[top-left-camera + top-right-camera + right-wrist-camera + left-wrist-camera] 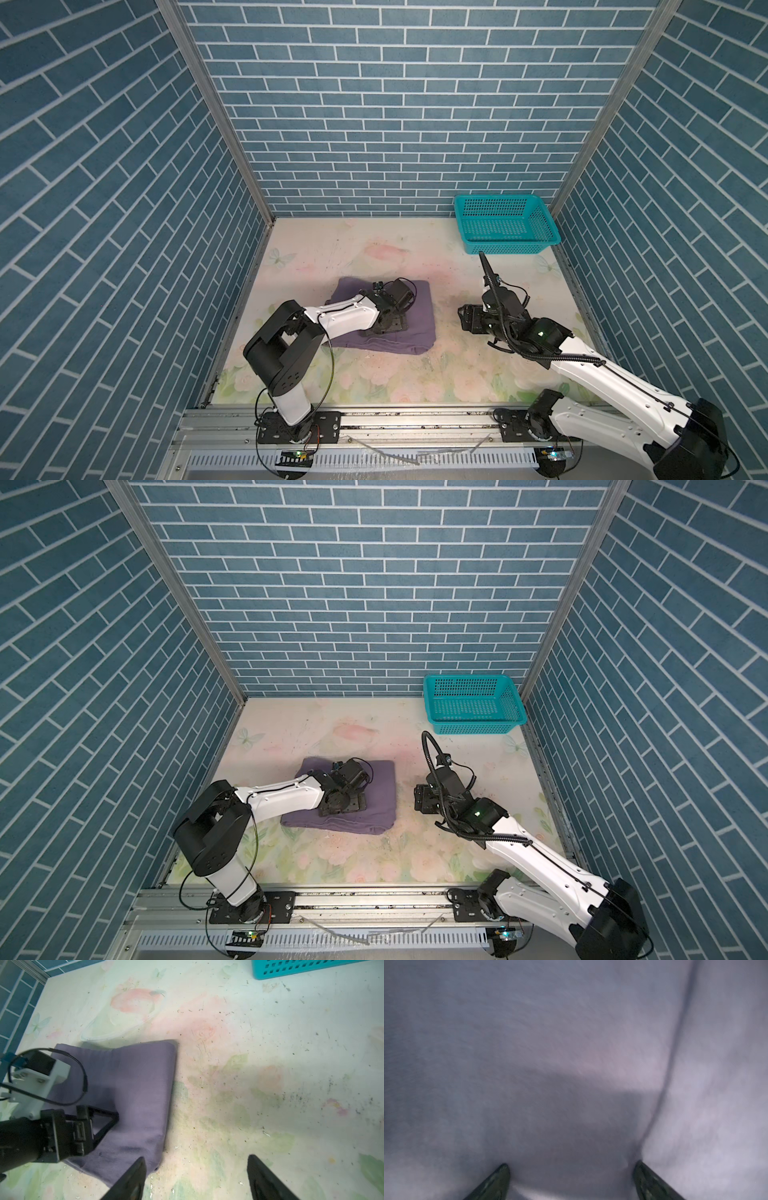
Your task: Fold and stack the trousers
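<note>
The dusty-purple trousers (417,320) (380,800) lie folded into a thick rectangle left of the table's middle. My left gripper (386,329) (343,806) is low over the fold. In the left wrist view its jaws (572,1164) stand wide apart against the cloth (550,1043), with nothing pinched between them. My right gripper (464,318) (419,798) hovers to the right of the trousers. It is open (196,1159) over bare table, just off the near right corner of the fold (141,1088).
A teal mesh basket (511,245) (478,727) (301,968) stands empty at the back right corner. Blue brick walls close in the left, back and right sides. A metal rail (415,415) with both arm bases runs along the front edge.
</note>
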You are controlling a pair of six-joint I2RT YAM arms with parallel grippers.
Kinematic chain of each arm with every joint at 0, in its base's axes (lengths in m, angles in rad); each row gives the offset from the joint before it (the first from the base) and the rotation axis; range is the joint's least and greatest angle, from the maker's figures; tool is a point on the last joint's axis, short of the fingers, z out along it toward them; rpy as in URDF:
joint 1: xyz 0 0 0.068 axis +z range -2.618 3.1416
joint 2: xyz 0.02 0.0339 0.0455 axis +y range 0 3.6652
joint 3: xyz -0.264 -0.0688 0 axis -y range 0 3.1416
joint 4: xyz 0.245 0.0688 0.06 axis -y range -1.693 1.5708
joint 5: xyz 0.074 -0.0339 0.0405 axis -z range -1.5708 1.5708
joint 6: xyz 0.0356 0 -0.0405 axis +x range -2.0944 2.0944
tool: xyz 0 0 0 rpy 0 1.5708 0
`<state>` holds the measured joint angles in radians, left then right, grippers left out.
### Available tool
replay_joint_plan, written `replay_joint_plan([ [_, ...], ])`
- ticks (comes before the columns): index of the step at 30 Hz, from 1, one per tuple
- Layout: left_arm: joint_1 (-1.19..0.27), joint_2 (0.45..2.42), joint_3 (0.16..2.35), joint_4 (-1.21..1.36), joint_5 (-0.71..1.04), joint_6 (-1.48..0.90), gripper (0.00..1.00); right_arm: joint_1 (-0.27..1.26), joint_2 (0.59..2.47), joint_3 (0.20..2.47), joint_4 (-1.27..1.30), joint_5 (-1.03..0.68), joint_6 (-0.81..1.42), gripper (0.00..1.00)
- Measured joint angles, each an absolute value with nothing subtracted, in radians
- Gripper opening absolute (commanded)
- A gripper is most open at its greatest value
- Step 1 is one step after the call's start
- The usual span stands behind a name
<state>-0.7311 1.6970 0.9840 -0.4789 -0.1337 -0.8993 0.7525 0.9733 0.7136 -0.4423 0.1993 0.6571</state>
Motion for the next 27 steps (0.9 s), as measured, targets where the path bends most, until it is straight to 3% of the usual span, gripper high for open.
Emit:
replay_joint_plan([
  [16,-0.24,1.747,1.034,-0.382,-0.088,-0.761,0.95,0.675,1.062,0.703,-0.428,0.194,0.656,0.77],
  [27,-0.102,1.903,1.246,-0.422,-0.118,-0.712,0.95,0.635,1.202,0.727,-0.389,0.146,0.646,0.75],
])
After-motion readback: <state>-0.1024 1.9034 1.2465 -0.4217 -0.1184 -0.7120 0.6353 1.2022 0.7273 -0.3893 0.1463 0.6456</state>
